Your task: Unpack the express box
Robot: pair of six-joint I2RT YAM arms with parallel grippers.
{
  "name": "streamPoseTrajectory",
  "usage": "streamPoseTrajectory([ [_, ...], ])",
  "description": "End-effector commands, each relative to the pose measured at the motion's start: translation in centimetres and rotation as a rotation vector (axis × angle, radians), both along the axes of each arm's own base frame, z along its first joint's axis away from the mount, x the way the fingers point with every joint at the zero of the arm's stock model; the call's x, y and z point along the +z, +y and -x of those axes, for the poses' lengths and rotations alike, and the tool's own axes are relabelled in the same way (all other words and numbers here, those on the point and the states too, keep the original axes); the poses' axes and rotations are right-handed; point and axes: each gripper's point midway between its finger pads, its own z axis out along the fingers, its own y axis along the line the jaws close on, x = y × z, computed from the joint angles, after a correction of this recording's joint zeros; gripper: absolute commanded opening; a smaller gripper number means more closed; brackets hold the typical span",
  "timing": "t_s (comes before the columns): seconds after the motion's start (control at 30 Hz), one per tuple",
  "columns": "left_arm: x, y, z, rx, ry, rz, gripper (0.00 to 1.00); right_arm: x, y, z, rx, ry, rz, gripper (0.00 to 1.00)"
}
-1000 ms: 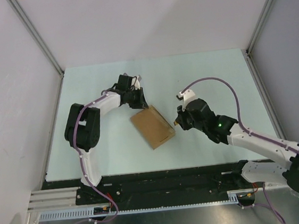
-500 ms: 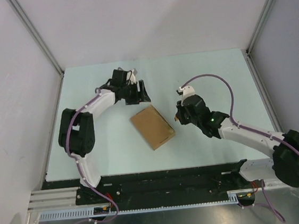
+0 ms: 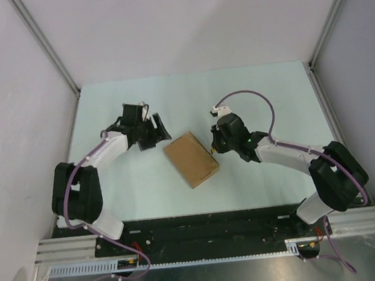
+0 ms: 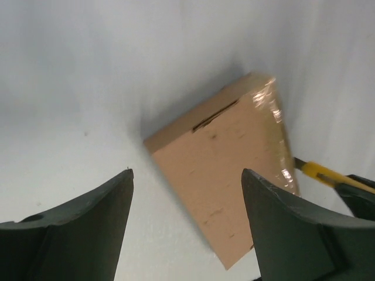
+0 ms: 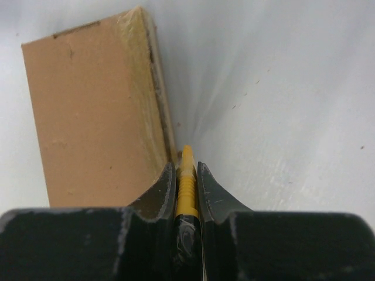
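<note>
The express box [image 3: 191, 159] is a flat brown cardboard box, lying closed and askew in the middle of the table. Clear tape runs along its right edge [image 5: 140, 88]. My left gripper [image 3: 158, 135] stands open just left of the box's far corner, apart from it; the left wrist view shows the box [image 4: 228, 170] ahead between the spread fingers [image 4: 111, 205]. My right gripper [image 3: 215, 145] is shut on a yellow utility knife [image 5: 186, 175], whose tip sits at the box's taped right edge. The knife [image 4: 319, 172] also peeks out past the box.
The pale green table [image 3: 256, 93] is walled by grey panels with metal corner posts [image 3: 47, 51] at the back left and right. A black rail [image 3: 203, 223] with both arm bases runs along the near edge.
My left gripper has opened and drawn back leftward from the box's far corner. The right arm has swung the knife down and in against the box's right edge. The box has not moved.
</note>
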Motion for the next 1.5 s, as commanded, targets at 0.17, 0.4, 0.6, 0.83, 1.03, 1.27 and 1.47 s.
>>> streamPoseTrajectory([
  [0.17,-3.8,-2.8,2.0,-0.023,0.220,0.141,0.79,0.9,2.7,4.6,0.163,0.131,-0.055,0.00],
  [0.4,-1.9,-7.4,-2.1,-0.206,0.197,0.323,0.70,2.1,4.9,5.8,0.221,0.076,-0.070,0.00],
  [0.6,-1.8,-9.6,-6.6,-0.326,0.111,0.348,0.70,2.9,7.9,5.1,0.270,-0.007,-0.128,0.00],
  [0.83,2.0,-5.3,-9.3,-0.161,-0.054,0.200,0.73,4.8,7.8,3.4,0.206,-0.071,-0.097,0.00],
  [1.03,4.5,2.6,-6.0,0.064,-0.156,0.031,0.75,9.0,6.3,4.0,0.214,-0.147,-0.121,0.00],
  [1.27,2.8,5.8,2.2,0.156,-0.079,-0.033,0.46,10.2,5.4,-1.7,0.124,-0.239,-0.134,0.00],
  [1.47,-1.8,5.1,9.8,0.050,0.148,-0.026,0.06,9.9,6.0,-6.5,0.069,-0.272,-0.128,0.00],
])
